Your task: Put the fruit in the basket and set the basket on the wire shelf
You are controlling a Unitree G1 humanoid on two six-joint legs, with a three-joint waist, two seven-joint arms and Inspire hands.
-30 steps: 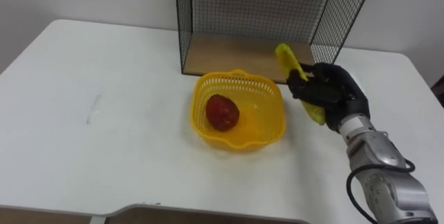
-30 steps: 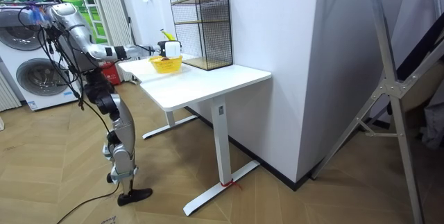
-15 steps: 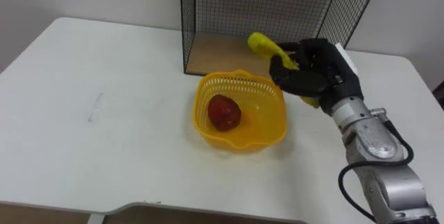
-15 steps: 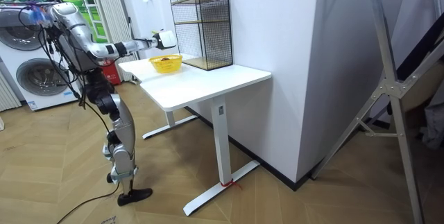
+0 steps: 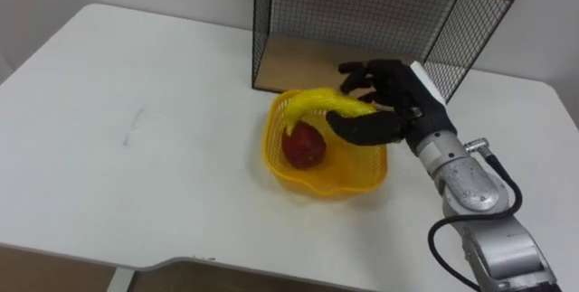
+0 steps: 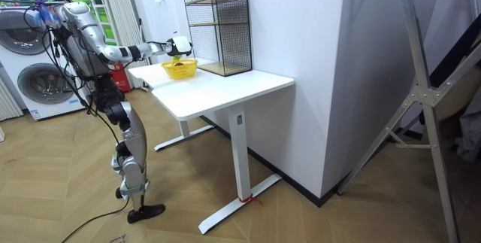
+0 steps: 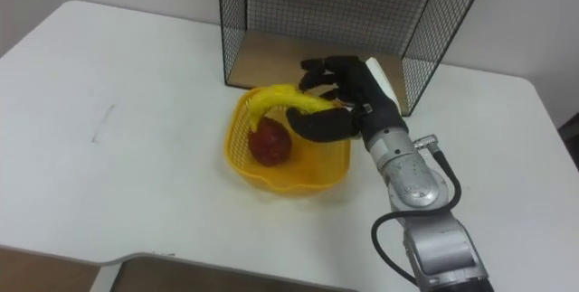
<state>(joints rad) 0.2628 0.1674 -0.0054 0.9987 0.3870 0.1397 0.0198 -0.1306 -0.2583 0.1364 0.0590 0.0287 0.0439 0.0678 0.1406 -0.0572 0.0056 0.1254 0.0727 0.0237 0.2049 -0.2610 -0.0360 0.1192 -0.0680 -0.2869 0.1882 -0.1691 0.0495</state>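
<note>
Right hand (image 5: pixel 398 102): comes in from 4 o'clock, reaching over the basket. Fingers curled over the top of the banana (image 5: pixel 321 102) and thumb beneath it, so the hand is gripping the banana by its 3 o'clock end.

Banana: yellow, curved, lying roughly level. Its free end points toward 9 o'clock. It sits over the 12 o'clock part of the basket (image 5: pixel 270 147), just above the red fruit. Cannot tell whether it touches the basket's rim or the fruit.

Basket: yellow plastic mesh with a wavy rim, standing on the white table (image 5: pixel 136 174) near its middle.

Red fruit (image 5: pixel 305 146): 1 piece, round, resting on the basket floor toward the 9 o'clock side.

Wire shelf (image 5: pixel 362 7): black mesh with wooden boards, at 12 o'clock of the basket and just beside it. Its lower board (image 5: pixel 298 57) lies right behind the basket's far rim. The basket is on the table, not on the shelf.

Room view: the robot stands upright on the wood floor at the table's (image 6: pixel 225 89) end on the room view's left. Its right arm is stretched out level, with the hand (image 6: pixel 179 45) above the basket (image 6: pixel 179 68). The shelf (image 6: pixel 222 25) stands at the table's far edge by the wall. A washing machine (image 6: pixel 30 74) stands behind the robot.
</note>
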